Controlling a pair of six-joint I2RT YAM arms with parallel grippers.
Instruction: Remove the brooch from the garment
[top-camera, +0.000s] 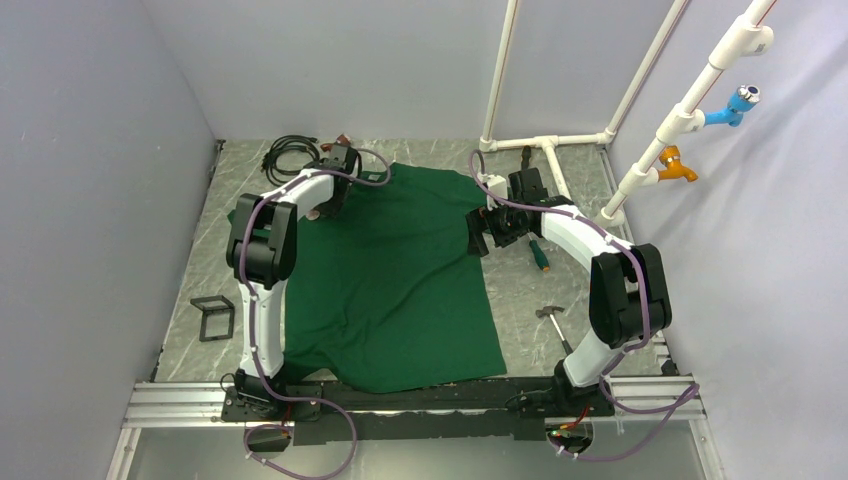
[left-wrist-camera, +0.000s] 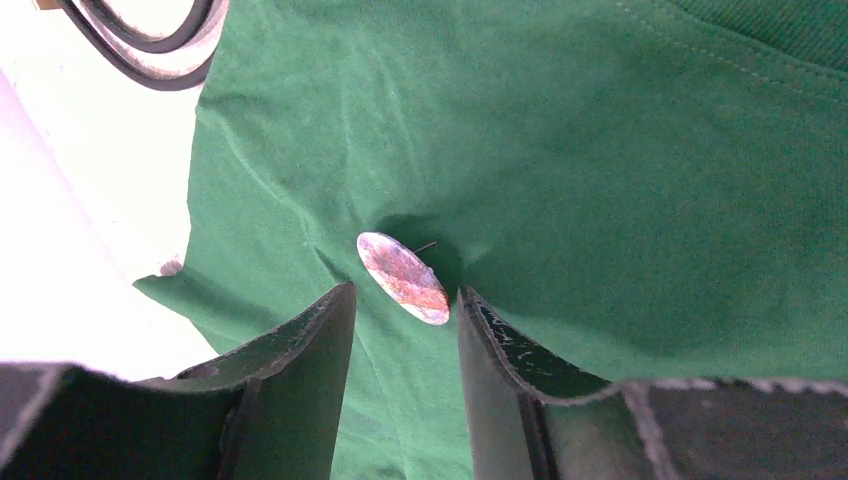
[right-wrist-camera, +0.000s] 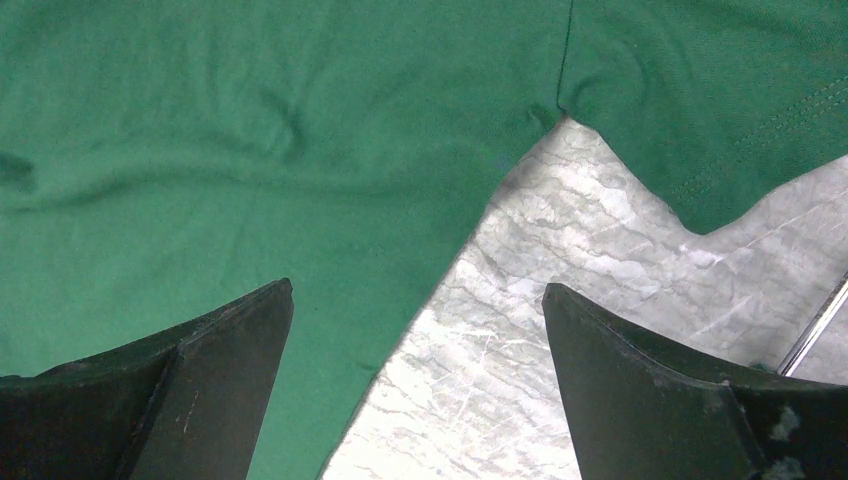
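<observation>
Brooch (left-wrist-camera: 403, 278) lies on the garment (left-wrist-camera: 620, 150), right in front of your left gripper (left-wrist-camera: 405, 293), and it is not clamped. In the left wrist view you see its mottled pinkish-grey face as a tilted oval with one edge lifted off the cloth. A thin pin shows at its upper edge and points into a dark pucker in the green fabric. You cannot tell whether that pin passes through the cloth. Your left jaws stand apart with a clear gap, one finger (left-wrist-camera: 300, 340) to each side of the brooch's near edge; whether either tip touches it you cannot tell. This spot is close to the shirt's edge, where the pale table (left-wrist-camera: 90, 250) shows just beside the fabric.

From above, the garment is spread flat over the middle of the table, and your left arm reaches to its far left corner. Your right gripper (right-wrist-camera: 416, 290) hangs at the shirt's right side with its jaws spread wide and nothing between them. Below it you see where a sleeve meets the body, part green cloth and part marbled grey tabletop. A green-handled screwdriver (top-camera: 540, 257) lies just beside the right arm, with a hammer (top-camera: 552, 320) nearer the bases. A coiled black cable (top-camera: 290, 150) lies at the far left, and a black square frame (top-camera: 213, 317) sits left of the shirt.
</observation>
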